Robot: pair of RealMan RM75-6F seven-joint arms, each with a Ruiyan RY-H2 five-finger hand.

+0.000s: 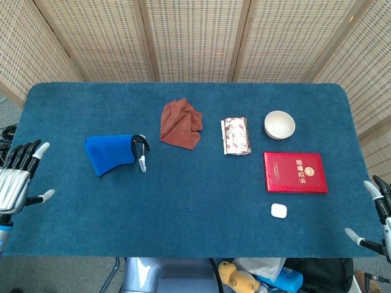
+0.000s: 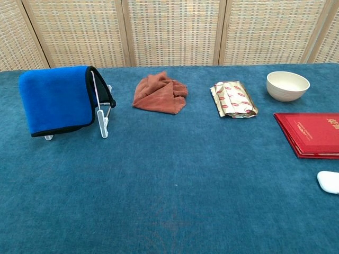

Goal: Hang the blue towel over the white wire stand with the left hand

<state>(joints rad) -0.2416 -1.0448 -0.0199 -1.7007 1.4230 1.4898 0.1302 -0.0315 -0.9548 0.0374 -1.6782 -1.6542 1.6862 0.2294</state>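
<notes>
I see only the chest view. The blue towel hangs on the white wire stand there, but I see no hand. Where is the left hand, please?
Observer: In the head view the left hand is beside the left edge of the blue carpeted table, apart from the blue towel, fingers spread, holding nothing.
Operator: And the right hand?
Observer: The right hand is by the table's right front corner, fingers apart, touching nothing.
Operator: From above, how much of the stand shows?
Observer: Only the right end of the white wire stand shows; the towel covers the rest.
</notes>
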